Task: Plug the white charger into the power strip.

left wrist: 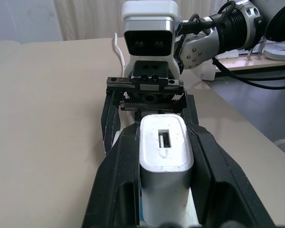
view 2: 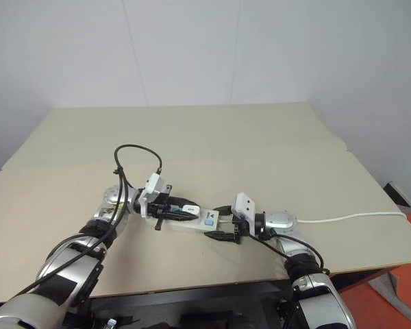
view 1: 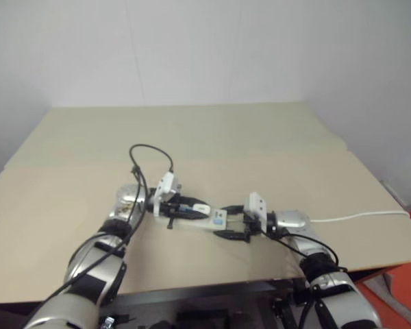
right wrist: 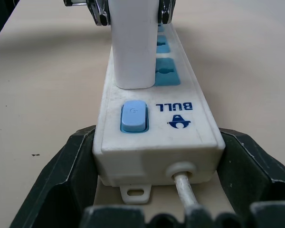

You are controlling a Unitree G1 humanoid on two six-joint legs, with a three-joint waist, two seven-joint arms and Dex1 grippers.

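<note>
The white charger (left wrist: 164, 156) is a small rounded block with a slot in its end face, and my left gripper (left wrist: 164, 130) is shut on it with a black finger on each side. It stands upright on the power strip (right wrist: 199, 128), beside the blue sockets and just past the blue switch (right wrist: 133, 115). Whether its prongs are in a socket is hidden. My right gripper (right wrist: 156, 142) is closed on the strip's switch end, one finger against each long side. In the head views the two grippers face each other over the strip (view 1: 212, 221) near the table's front edge.
The strip's thin white cord (view 1: 356, 217) runs right across the beige table (view 1: 205, 137) to its edge. A black cable loop (view 1: 151, 154) arches above my left wrist. An orange object (view 1: 404, 274) sits below the table at the right.
</note>
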